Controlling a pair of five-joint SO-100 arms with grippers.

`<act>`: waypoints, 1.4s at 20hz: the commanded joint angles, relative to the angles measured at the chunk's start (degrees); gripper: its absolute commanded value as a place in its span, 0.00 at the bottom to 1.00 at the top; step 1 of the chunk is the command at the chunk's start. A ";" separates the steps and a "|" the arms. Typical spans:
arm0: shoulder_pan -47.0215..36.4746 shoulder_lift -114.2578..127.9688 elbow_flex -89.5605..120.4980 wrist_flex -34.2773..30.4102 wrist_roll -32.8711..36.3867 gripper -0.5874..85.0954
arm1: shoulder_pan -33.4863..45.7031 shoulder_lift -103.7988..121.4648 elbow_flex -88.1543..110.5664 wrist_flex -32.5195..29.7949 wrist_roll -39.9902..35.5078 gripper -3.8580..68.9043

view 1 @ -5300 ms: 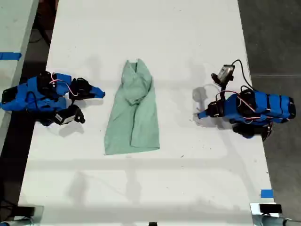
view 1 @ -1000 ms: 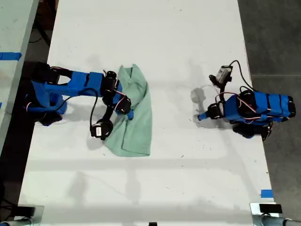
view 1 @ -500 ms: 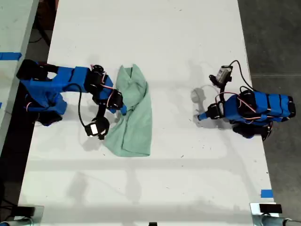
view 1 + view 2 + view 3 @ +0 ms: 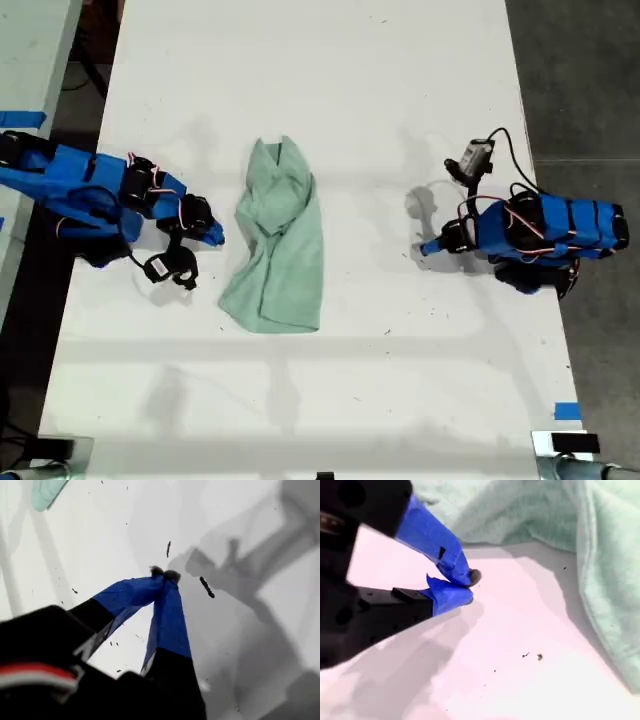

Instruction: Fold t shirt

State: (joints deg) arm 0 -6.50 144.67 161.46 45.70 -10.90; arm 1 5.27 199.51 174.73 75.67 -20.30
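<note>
t shirt (image 4: 277, 241) is lying crumpled mid-table, long axis running up-down in the exterior view, wider hem toward the bottom and skewed to that view's left. My second gripper (image 4: 465, 586) is sitting just beside the cloth's exterior-left edge, tips pinched together on nothing, not touching fabric; shirt is filling the far side of its wrist view. My first gripper (image 4: 164, 575) is parked well apart on the exterior view's right, also clenched and empty, seeing only a corner of cloth. Second arm looks nearer, so I'm judging it takes the next grab, across the short axis
</note>
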 commanded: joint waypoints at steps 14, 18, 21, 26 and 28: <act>-3.52 57.48 27.33 13.01 2.29 0.01 | -0.18 0.79 3.52 0.09 0.09 0.02; -3.25 57.48 27.33 13.01 2.20 0.01 | -0.18 0.79 3.52 0.09 0.09 0.02; -3.25 57.48 27.33 13.01 2.20 0.01 | -0.18 0.79 3.52 0.09 0.09 0.02; -3.16 57.48 27.33 13.01 2.20 0.01 | -0.26 0.79 3.52 0.09 0.09 0.02; -3.16 57.48 27.33 13.01 2.20 0.01 | -0.18 0.79 3.52 0.09 0.09 0.02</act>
State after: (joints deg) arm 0 -10.20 201.80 186.24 58.62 -8.17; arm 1 5.27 199.51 174.73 75.67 -20.30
